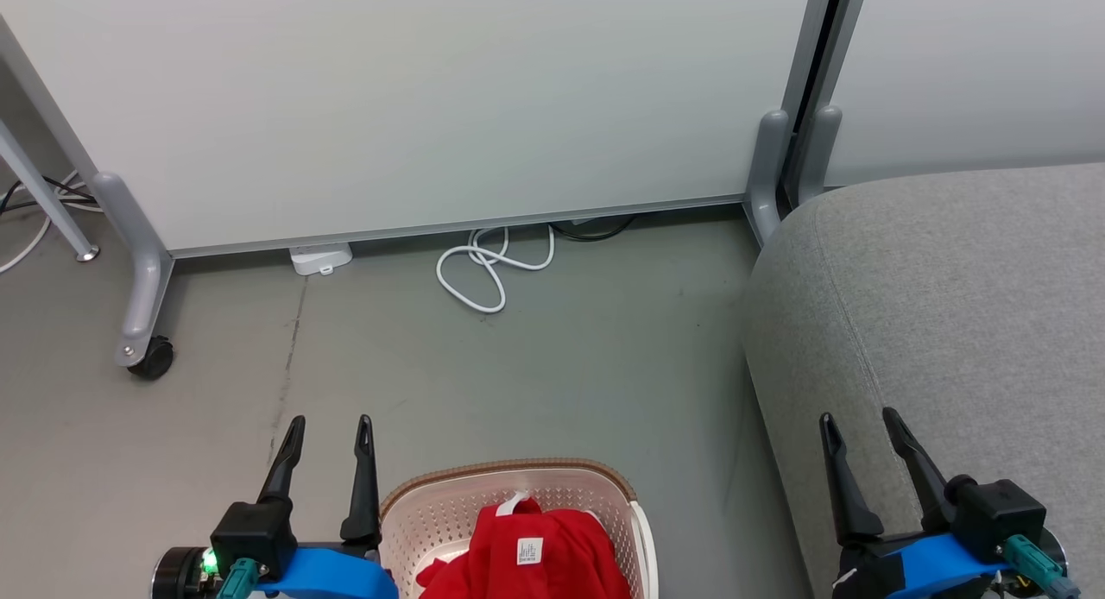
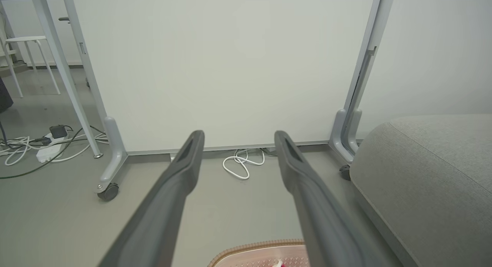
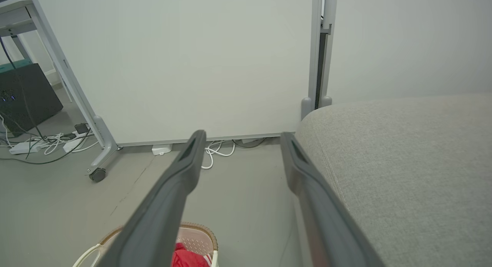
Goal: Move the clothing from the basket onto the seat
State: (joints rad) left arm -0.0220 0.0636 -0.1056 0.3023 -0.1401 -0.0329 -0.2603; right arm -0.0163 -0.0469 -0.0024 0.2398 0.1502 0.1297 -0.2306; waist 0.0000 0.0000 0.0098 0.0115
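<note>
Red clothing with a white label lies piled in the cream basket on the floor at the bottom centre of the head view. A corner of the basket with the red fabric also shows low in the right wrist view, and its brown rim in the left wrist view. The grey seat stands to the right. My left gripper is open, just left of the basket, holding nothing. My right gripper is open above the seat's front edge, empty.
White partition panels on grey wheeled legs stand behind. A coiled white cable and a power strip lie on the grey floor at their foot. More cables and a white stool are far left.
</note>
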